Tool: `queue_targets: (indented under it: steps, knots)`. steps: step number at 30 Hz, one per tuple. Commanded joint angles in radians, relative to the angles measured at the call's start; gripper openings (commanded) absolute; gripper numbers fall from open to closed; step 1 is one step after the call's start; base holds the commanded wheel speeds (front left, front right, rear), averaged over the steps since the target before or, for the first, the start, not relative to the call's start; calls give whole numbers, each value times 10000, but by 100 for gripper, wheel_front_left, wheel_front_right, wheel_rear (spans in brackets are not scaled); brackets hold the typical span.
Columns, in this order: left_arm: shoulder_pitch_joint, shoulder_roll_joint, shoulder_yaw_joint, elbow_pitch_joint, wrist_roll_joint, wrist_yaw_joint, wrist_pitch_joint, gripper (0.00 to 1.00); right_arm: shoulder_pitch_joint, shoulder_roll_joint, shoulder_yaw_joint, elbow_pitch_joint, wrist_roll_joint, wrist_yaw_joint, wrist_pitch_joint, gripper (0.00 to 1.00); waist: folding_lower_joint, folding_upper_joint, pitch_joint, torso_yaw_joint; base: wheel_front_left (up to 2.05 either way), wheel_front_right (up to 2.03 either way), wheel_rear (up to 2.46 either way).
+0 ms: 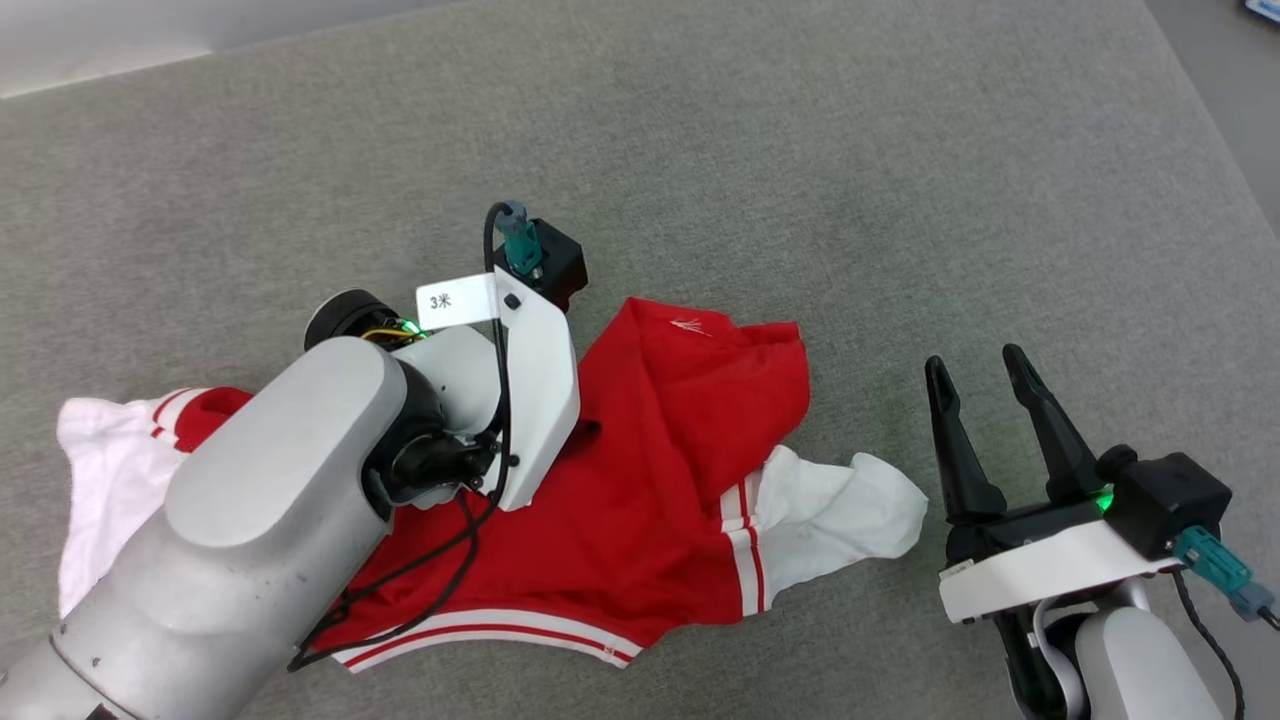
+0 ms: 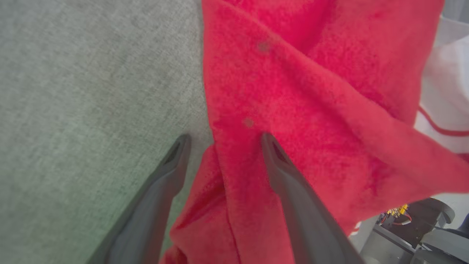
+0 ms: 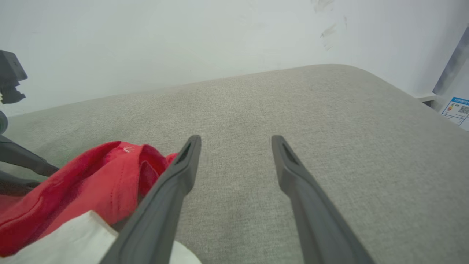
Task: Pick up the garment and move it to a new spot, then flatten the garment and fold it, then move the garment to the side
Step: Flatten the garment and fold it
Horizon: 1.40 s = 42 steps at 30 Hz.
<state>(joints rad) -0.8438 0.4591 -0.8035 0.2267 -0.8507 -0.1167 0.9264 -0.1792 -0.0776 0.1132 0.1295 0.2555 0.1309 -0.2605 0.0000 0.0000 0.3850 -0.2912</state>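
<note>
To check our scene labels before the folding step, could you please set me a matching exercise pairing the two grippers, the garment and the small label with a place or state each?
Things:
1. left gripper
2. right gripper
3. garment
4. blue-and-white label

Places or states:
A. crumpled on the grey surface, not yet flattened
B. open, over bare grey fabric to the right of the red cloth
C. beyond the surface's edge
D. open, fingers astride a red fold

Pairs: 1-D, 2-B, 3-A, 4-C.
</note>
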Motion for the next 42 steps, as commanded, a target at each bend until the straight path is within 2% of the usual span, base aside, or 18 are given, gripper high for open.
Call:
queue_targets:
  steps: [1,4,5,6,9,15,24,33,34,35,38,42]
  knots:
    - [-67,25,-70,91,35,-30,41,100,-158,76,33,28,3,-3,-54,100,0,0,169,-150,0,0,0]
    - [22,137,-266,318,70,-55,140,100,-236,121,42,-6,2,-3,-61,100,0,0,293,-220,0,0,0]
    - [58,181,-322,392,18,-55,205,45,-250,136,44,-26,1,-3,-62,100,0,0,328,-239,0,0,0]
    - [89,227,-355,435,-29,-64,233,0,-259,155,47,-34,-6,-3,-62,100,0,0,353,-251,0,0,0]
    - [14,312,-318,451,-84,-99,72,0,-279,190,62,-23,-59,-3,-64,100,0,0,375,-269,0,0,0]
    - [-715,442,-55,500,283,-106,-1040,0,-309,226,48,78,-137,-3,-64,100,0,0,162,-191,0,0,0]
    - [-2546,514,5,936,1751,-128,-3573,0,-417,257,233,39,-143,-3,-56,100,0,0,241,-294,0,0,0]
    - [-3930,204,70,2248,3181,16,-6205,0,-545,276,464,4,-13,-3,-55,100,0,0,672,-628,0,0,0]
    - [-4061,156,77,2456,3419,172,-6626,71,-570,280,481,3,-2,-3,-55,100,0,0,702,-654,0,0,0]
    - [-4123,116,80,2726,3582,309,-6979,100,-586,282,499,6,2,-3,-55,100,0,0,722,-674,0,0,0]
    - [-4128,36,-67,3420,3975,479,-7770,100,-648,288,532,41,-2,-3,-55,100,0,0,721,-675,0,0,0]
    - [-3989,-136,-79,4143,3941,384,-8494,100,-621,286,453,17,-99,-3,-55,100,0,0,546,-443,0,0,0]
